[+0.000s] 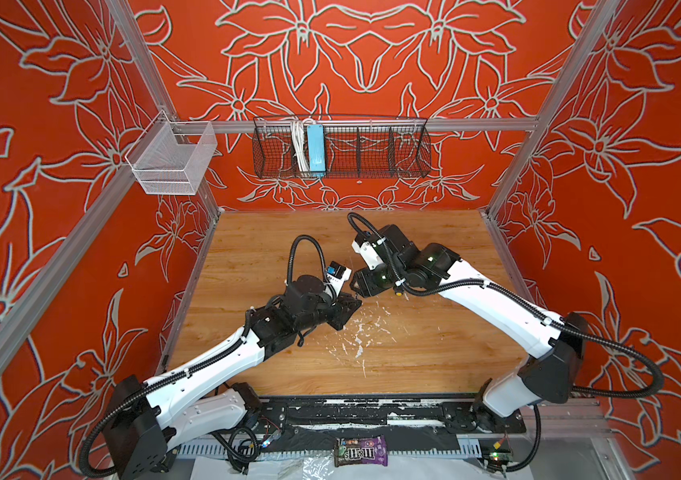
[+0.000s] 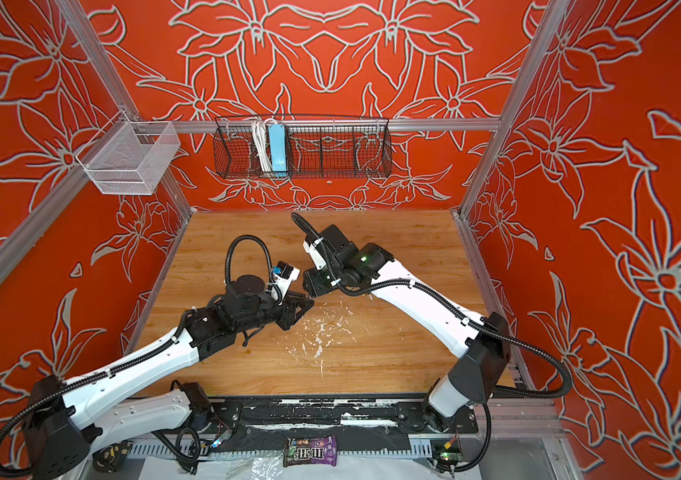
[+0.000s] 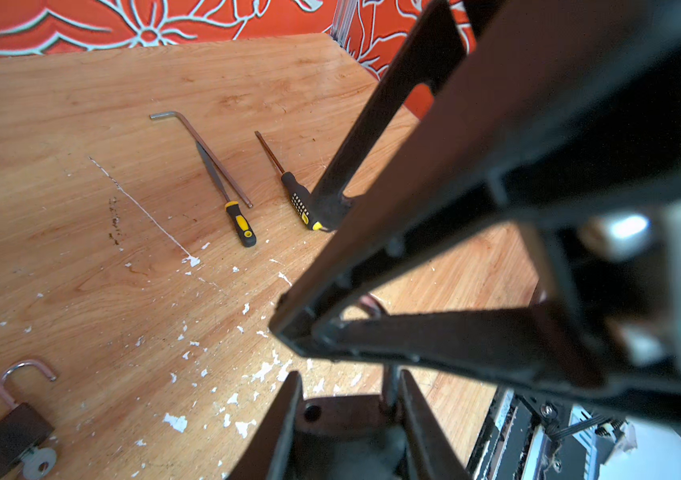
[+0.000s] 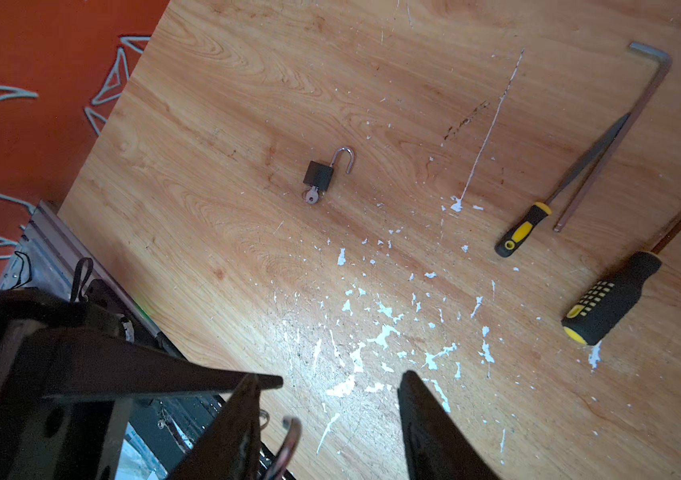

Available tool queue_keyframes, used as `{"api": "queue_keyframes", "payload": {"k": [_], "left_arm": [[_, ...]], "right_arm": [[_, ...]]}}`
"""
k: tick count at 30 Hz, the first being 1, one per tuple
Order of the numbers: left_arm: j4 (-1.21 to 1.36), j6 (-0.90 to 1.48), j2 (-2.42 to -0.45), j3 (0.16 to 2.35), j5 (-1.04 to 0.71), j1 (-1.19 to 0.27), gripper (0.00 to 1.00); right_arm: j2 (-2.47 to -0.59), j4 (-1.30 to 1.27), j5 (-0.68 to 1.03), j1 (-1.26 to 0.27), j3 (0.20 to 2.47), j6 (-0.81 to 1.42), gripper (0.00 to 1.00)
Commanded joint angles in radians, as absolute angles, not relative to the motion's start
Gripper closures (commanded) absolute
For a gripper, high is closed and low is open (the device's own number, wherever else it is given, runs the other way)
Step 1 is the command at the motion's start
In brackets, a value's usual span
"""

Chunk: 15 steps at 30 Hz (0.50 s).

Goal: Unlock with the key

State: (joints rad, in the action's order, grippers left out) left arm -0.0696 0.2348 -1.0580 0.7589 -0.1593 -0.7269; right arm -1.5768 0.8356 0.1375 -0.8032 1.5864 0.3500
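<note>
1. Your left gripper [image 3: 349,374] is clamped on a brown block that looks like a second padlock [image 3: 343,411]. That view is dark and close, so treat the name with care.
2. A curved metal shackle [image 4: 293,434] rises from that block. It stands between the fingers of your right gripper [image 4: 330,376], close to one of them.
3. Your right gripper's jaws stand apart and clamp nothing.
4. In both top views the two grippers meet tip to tip above the middle of the wooden table [image 1: 434,353].
5. The padlock [image 4: 318,176] lies flat on the table, well apart from both grippers. Its shackle is swung open, and the key [image 4: 311,196] sits in the keyhole at the bottom of the body.
6. You will find three tools on the far side of the white paint flecks from the padlock: a hex key [image 4: 621,124], a file [image 4: 592,149] with a yellow and black handle, and a screwdriver [image 4: 613,297].
7. The file touches the hex key, and the screwdriver lies just beside the pair.
</note>
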Motion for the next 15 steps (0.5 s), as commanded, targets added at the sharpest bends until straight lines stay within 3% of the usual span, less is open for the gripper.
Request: {"api": "queue_keyframes", "payload": {"k": [1, 15], "left_arm": [[-0.011, 0.224, -1.056, 0.761, -0.157, -0.721, 1.0], [-0.014, 0.224, -1.055, 0.757, -0.113, -0.721, 1.0]], "right_arm": [[-1.61, 0.907, 0.073, -0.793, 1.642, 0.328, 0.46], [-1.601, 0.916, 0.108, -0.791, 1.622, 0.309, 0.45]]}}
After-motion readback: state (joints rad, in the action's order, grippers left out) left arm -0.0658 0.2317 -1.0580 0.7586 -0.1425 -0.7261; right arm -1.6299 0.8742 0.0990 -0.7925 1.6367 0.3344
